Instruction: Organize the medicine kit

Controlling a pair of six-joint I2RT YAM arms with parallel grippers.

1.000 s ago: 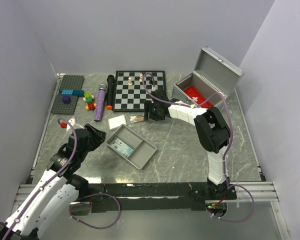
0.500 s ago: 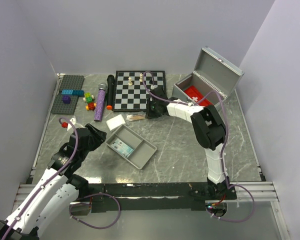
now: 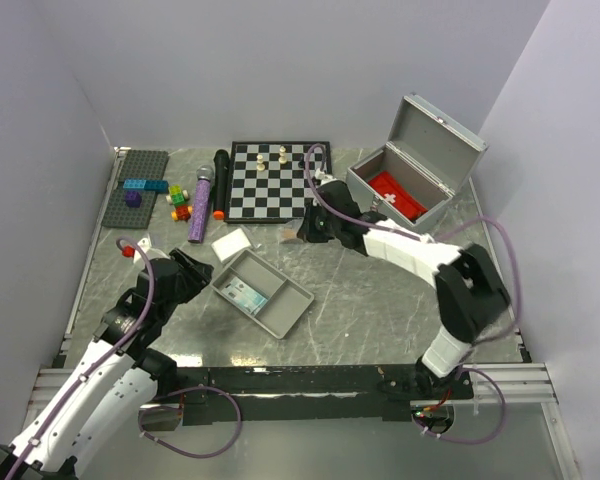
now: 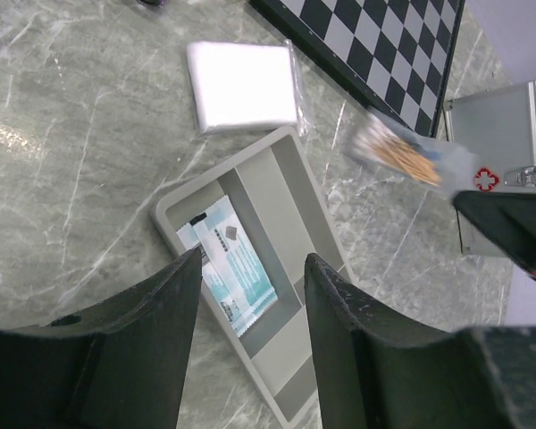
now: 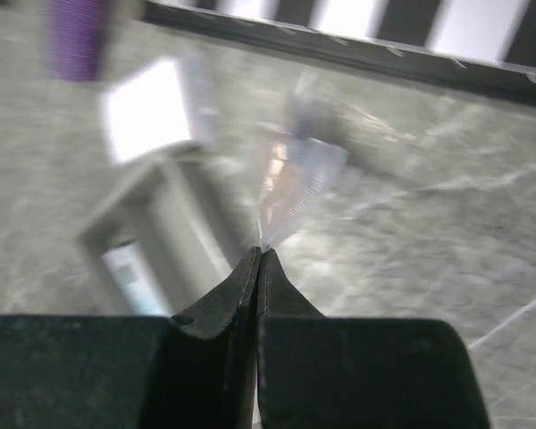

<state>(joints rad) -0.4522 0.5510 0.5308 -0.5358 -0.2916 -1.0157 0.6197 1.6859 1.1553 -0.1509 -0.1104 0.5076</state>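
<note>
The medicine kit [image 3: 376,183] stands open at the back right, its lid [image 3: 438,135] raised and a red pouch [image 3: 394,191] inside; its front with the red emblem shows in the left wrist view [image 4: 493,125]. My right gripper [image 3: 306,232] [image 5: 260,255] is shut on the edge of a clear bag of wooden-stick swabs [image 3: 292,233] [image 5: 297,179] [image 4: 402,156], held well above the table in front of the chessboard. My left gripper [image 3: 195,270] [image 4: 250,268] hangs open over the near-left end of the grey divided tray [image 3: 285,312] [image 4: 295,188], holding nothing.
A teal-and-white packet [image 3: 242,292] [image 4: 232,264] lies in the tray. A white pad [image 3: 234,243] [image 4: 241,85] lies beside it. The chessboard [image 3: 275,190] with a few pieces, two microphones [image 3: 202,200] and a brick plate [image 3: 135,185] line the back.
My right gripper has closed on the swab bag and drawn it off the table, rightwards; its elbow swung out to the right. The left arm has not moved.
</note>
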